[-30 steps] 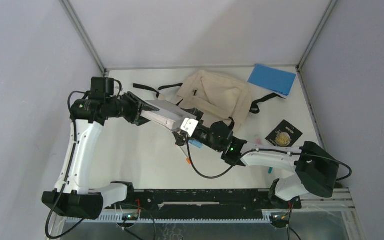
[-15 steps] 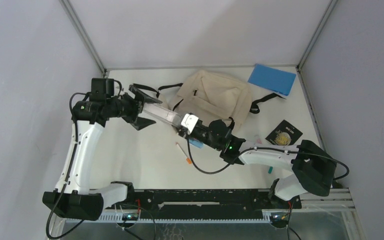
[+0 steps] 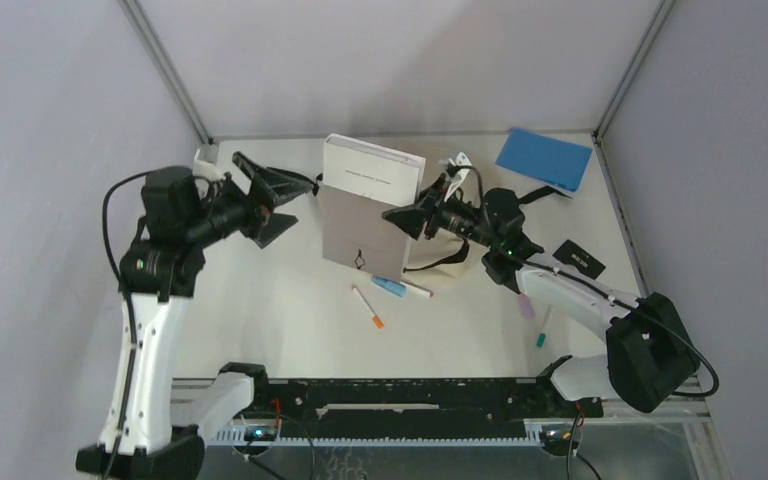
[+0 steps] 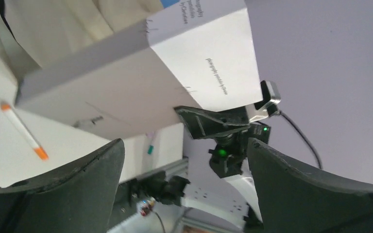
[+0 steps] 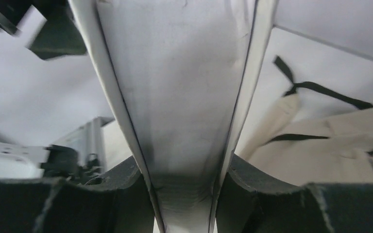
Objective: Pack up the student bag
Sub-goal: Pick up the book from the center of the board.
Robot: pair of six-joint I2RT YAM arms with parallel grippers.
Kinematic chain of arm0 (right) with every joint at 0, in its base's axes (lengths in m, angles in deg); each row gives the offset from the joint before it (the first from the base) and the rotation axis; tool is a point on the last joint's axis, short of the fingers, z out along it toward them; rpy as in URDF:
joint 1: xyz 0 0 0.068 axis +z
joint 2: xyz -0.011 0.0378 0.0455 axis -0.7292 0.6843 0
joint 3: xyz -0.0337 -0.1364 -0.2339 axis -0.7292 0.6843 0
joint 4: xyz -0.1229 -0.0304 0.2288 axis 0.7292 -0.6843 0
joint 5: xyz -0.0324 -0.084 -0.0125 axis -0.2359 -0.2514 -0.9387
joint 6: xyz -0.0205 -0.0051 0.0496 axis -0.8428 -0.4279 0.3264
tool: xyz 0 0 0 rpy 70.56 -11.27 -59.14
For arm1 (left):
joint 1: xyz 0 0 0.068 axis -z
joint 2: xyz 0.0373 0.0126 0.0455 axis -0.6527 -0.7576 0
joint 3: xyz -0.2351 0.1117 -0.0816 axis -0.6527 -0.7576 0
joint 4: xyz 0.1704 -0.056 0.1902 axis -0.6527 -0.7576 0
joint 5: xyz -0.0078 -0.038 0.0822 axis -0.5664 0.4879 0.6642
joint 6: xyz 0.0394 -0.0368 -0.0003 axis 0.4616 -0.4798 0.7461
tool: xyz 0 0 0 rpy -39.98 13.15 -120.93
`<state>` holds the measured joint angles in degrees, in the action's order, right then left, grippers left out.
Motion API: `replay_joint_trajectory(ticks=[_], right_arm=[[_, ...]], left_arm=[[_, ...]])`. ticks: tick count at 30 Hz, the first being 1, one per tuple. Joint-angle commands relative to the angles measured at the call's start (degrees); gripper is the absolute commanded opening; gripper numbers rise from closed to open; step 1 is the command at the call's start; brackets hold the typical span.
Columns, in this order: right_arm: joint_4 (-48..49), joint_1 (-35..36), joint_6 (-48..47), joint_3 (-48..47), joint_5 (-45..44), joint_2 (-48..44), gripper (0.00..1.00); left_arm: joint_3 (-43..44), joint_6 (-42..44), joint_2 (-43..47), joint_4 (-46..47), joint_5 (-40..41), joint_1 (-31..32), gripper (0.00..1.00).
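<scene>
Top external view: left gripper (image 3: 272,196) sits at 10 o'clock of the table, jaws spread wide, nothing between them. Right gripper (image 3: 407,216) is at centre, pinching the right edge of a large grey-white rectangular book (image 3: 364,205). The book is tilted up on end, its printed white face toward 12 o'clock. The soft cream-beige fabric backpack (image 3: 438,250) lies under and behind the book and right arm; only a strip of fabric and a black strap loop show at 4 o'clock of the book. A flat blue notebook (image 3: 543,158) lies in the far corner at 1 o'clock. A black card (image 3: 580,258) lies at 3 o'clock. A white pen with an orange tip (image 3: 367,306) and a light-blue marker (image 3: 392,287) lie just beneath the book at 6 o'clock. A teal pen (image 3: 542,335) lies at 4 o'clock.

Left wrist view: the two dark fingers (image 4: 58,187) are well apart and empty. The book fills the middle, and the right gripper clamps its lower edge. Backpack fabric shows at 11 o'clock.

Right wrist view: both fingers (image 5: 121,194) press against the book's covers, its page edge running up between them. The backpack with its black straps lies at 3 o'clock on the table.
</scene>
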<state>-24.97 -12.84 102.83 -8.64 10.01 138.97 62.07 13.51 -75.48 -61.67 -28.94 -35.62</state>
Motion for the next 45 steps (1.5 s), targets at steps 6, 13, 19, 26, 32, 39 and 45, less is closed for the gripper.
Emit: replay_joint_trajectory(ticks=[6, 13, 19, 26, 32, 39, 45], right_arm=[[20.98, -5.65, 25.09, -0.46, 11.0, 0.12, 0.31], [27.22, -6.87, 32.36, -0.47, 11.74, 2.98, 0.3], [31.92, -8.14, 43.21, -0.47, 8.61, 5.4, 0.31], [34.77, -9.43, 57.75, -0.59, 3.04, 9.58, 0.31], [45.49, -9.35, 68.62, -2.12, 2.27, 16.15, 0.29], [48.38, -7.92, 71.54, -3.19, 0.28, 18.65, 0.28], [47.42, -5.14, 71.6, -4.91, 0.12, 19.49, 0.27]], left_arm=[[-21.55, 13.31, 18.4, 22.93, 3.23, -0.47, 1.0], [-33.47, 13.05, 24.55, 31.22, -6.33, -0.47, 1.0], [-39.9, 11.94, 27.66, 38.54, -9.77, -0.42, 1.0], [-41.29, 8.42, 27.41, 43.43, -10.45, -0.45, 1.0], [-42.94, 3.65, 25.87, 48.2, -11.5, -0.47, 1.0], [-45.86, 0.83, 25.5, 52.68, -11.18, -0.38, 1.0], [-47.73, -2.98, 24.2, 58.51, -10.07, -0.35, 1.0]])
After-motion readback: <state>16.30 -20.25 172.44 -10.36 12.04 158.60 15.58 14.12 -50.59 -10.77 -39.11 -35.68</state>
